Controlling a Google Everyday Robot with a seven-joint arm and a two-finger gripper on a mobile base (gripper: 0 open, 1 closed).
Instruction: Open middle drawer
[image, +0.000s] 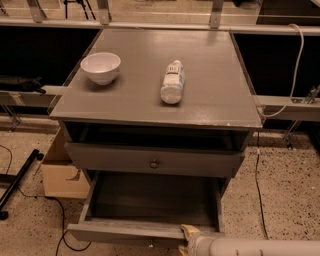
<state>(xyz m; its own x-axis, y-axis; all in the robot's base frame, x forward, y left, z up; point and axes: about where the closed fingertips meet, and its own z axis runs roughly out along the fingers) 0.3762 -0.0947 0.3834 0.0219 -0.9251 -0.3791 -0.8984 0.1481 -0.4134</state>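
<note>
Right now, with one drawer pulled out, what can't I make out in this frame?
Camera view only:
the gripper, at the middle drawer front by the bottom edge, is mostly cut off by that edge;
the lowest drawer is hidden under the pulled-out middle drawer;
the top drawer inside is hidden by its shut front;
the bottle label is too small to read.
</note>
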